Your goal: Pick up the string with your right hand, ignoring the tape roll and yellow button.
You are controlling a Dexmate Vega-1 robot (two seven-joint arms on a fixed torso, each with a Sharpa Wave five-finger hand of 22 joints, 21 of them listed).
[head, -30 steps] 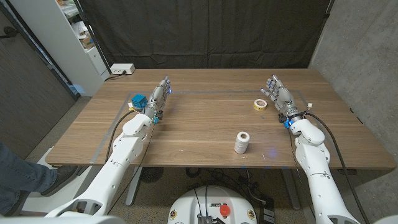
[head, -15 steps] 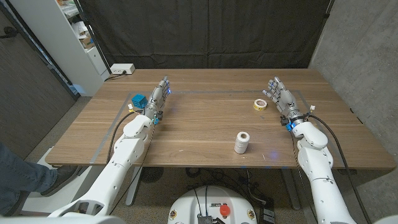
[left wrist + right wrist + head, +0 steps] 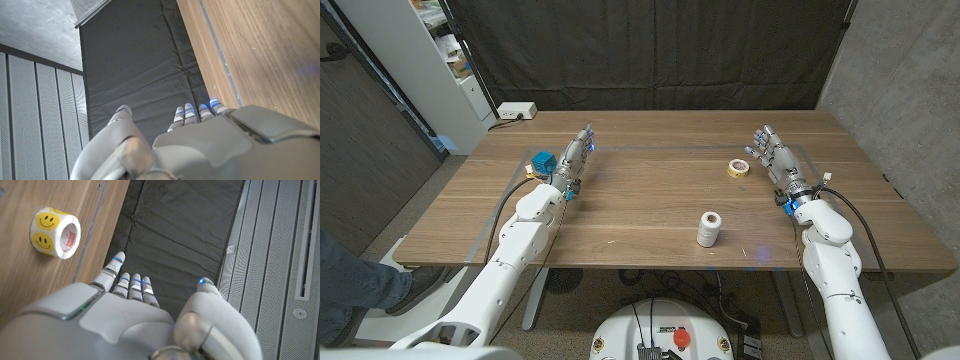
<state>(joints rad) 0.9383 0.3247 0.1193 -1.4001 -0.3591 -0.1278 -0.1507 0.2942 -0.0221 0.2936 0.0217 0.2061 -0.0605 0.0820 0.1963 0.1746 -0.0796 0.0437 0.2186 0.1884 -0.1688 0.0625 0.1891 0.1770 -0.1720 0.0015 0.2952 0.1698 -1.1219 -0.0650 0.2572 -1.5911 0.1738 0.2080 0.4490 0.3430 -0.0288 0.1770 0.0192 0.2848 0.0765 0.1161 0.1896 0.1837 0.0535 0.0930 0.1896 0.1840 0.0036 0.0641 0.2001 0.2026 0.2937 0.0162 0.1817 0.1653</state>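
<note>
My right hand hovers with fingers spread, holding nothing, just beside the tape roll. The string stands upright on the table, nearer my edge, apart from it. My left hand is spread too.

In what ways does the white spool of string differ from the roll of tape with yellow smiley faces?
The white spool of string is plain white and stands upright; the roll of tape with yellow smiley faces is yellow-printed, shorter, with an open hollow core. The spool stands nearer the table's front edge; the roll lies farther back, closer to the right robot hand. Both rest untouched on the wooden table.
</note>
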